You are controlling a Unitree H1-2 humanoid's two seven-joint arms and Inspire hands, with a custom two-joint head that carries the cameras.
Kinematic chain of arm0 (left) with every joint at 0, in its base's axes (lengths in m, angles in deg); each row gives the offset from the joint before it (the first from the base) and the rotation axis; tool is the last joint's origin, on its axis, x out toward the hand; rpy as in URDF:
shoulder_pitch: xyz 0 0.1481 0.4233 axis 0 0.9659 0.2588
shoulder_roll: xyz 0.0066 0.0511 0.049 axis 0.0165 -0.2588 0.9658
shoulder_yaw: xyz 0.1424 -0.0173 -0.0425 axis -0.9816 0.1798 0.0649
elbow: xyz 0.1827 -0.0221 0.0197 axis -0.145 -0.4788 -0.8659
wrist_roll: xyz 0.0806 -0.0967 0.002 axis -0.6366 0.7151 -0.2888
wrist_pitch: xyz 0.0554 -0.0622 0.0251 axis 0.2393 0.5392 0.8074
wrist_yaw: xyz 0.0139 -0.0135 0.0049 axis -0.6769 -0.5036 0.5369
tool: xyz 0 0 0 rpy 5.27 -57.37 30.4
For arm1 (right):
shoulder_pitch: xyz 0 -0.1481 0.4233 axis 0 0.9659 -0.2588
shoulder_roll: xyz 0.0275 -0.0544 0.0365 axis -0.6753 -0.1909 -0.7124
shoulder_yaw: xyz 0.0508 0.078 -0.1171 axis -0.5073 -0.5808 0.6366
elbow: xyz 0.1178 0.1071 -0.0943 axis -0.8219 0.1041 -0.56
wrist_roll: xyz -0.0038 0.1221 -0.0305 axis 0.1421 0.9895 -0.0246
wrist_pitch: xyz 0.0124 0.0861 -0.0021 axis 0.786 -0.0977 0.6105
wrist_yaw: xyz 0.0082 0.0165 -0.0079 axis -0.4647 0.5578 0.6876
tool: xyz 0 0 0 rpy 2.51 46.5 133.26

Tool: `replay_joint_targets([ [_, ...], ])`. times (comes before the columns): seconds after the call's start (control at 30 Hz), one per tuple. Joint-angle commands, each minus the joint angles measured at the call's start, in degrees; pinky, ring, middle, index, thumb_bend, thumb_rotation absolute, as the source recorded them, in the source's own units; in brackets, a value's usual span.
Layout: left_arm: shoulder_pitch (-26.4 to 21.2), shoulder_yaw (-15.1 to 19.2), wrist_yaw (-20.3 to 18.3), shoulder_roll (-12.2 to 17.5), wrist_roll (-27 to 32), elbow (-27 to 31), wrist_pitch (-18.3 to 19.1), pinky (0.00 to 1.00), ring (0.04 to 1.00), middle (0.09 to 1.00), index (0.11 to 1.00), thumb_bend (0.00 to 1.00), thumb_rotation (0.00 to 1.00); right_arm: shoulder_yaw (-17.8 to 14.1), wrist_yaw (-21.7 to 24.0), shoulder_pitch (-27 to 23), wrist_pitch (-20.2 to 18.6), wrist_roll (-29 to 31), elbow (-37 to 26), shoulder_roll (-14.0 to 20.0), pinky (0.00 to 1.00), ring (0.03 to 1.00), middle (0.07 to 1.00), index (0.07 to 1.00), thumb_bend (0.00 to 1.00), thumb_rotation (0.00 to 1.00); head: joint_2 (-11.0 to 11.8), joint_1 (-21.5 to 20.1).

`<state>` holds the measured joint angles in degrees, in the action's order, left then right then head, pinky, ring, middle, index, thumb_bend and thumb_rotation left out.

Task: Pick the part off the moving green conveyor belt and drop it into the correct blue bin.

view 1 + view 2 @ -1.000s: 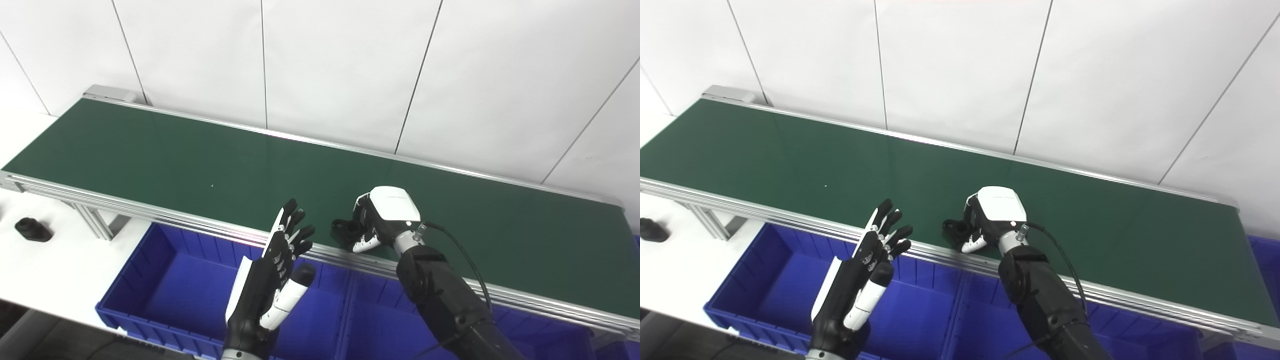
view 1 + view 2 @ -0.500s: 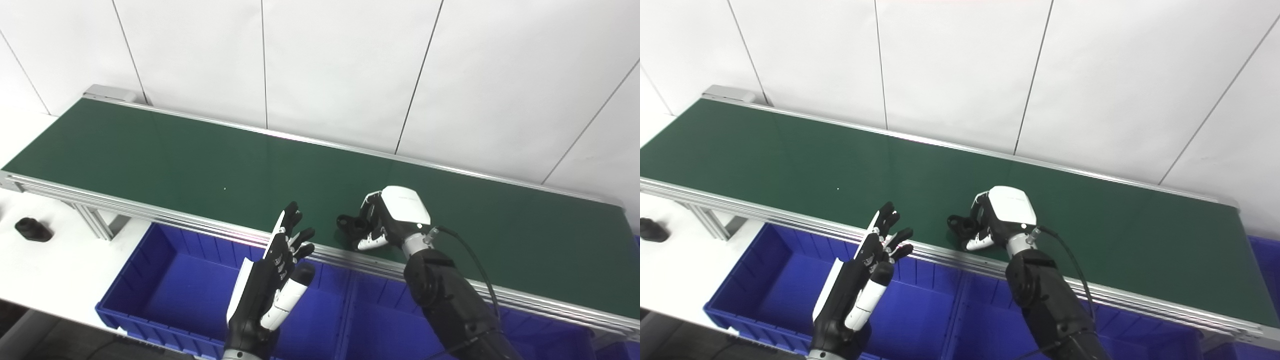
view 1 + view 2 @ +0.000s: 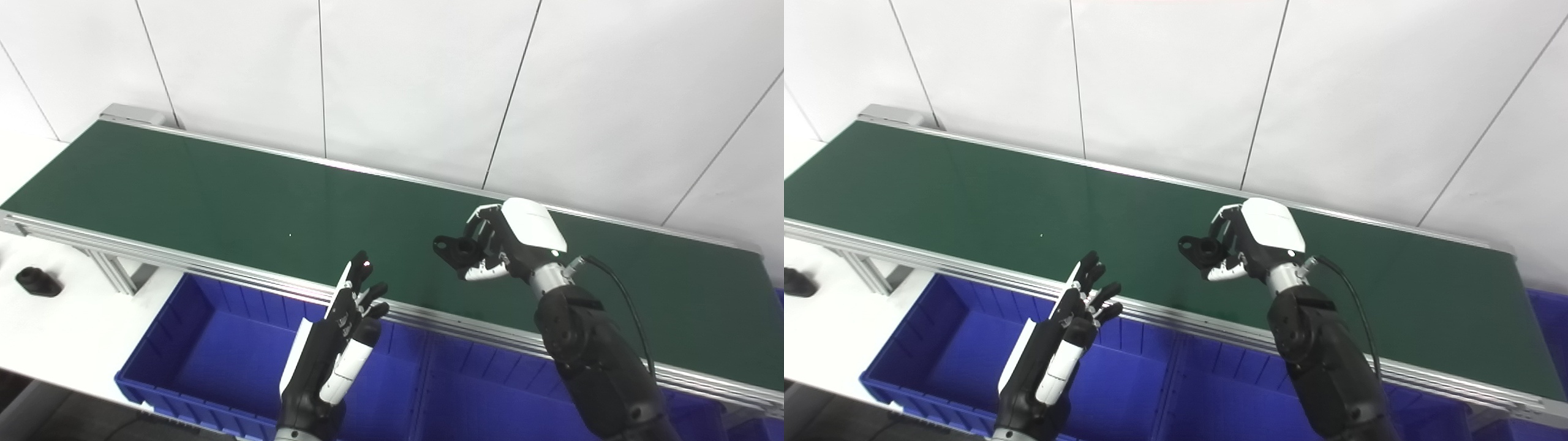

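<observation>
The small black part (image 3: 456,248) is up in the air above the green belt (image 3: 184,190), pinched in the right hand (image 3: 505,245), sticking out to the left of its fingers. The blue bins (image 3: 214,343) sit below, nearer the robot. The left hand (image 3: 343,324) waits with fingers spread, holding nothing.

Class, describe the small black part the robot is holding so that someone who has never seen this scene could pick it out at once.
Find the long green conveyor belt along the white wall. Above its near half, the right hand, with its white back shell, is raised. The black part sits in its fingers: small and dark, with a round hole, unlike the black object lying on the white table at far left.
</observation>
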<state>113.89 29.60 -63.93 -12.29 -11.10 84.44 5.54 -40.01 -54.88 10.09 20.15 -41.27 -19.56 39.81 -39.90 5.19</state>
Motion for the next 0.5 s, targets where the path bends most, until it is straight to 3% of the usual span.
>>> replay_joint_targets([
  [0.0, -1.31, -2.12, -0.8, -2.51, 0.81, 2.41, -0.22, 0.86, 0.912, 0.996, 1.0, 0.78, 0.87, -0.06, 1.84, -0.27, -1.59, -1.24, -5.82, 0.94, 0.33, 0.42, 0.44, 0.535, 0.52, 0.0, -0.63, -1.99],
  [0.13, -2.28, 0.49, -1.08, -1.18, 4.34, 3.76, 1.33, 0.87, 0.916, 0.996, 1.0, 0.76, 0.84, 0.72, 5.65, 3.36, -1.85, -3.21, -12.53, 3.22, 0.3, 0.378, 0.426, 0.537, 0.51, 0.0, -3.12, -6.37],
  [0.3, -4.93, 4.93, -0.76, 0.31, 7.71, 6.46, 6.84, 0.86, 0.913, 0.99, 1.0, 0.79, 0.81, 2.03, 9.85, 8.0, -0.8, -4.73, -18.16, 6.47, 0.27, 0.333, 0.476, 0.492, 0.52, 0.0, -7.47, -13.29],
  [0.47, -7.84, 9.51, -1.26, 2.22, 10.8, 8.28, 11.12, 0.84, 0.894, 0.978, 1.0, 0.8, 0.78, 1.76, 13.03, 14.06, -1.53, -6.29, -23.92, 9.4, 0.22, 0.281, 0.474, 0.489, 0.52, 0.0, -9.48, -15.63],
])
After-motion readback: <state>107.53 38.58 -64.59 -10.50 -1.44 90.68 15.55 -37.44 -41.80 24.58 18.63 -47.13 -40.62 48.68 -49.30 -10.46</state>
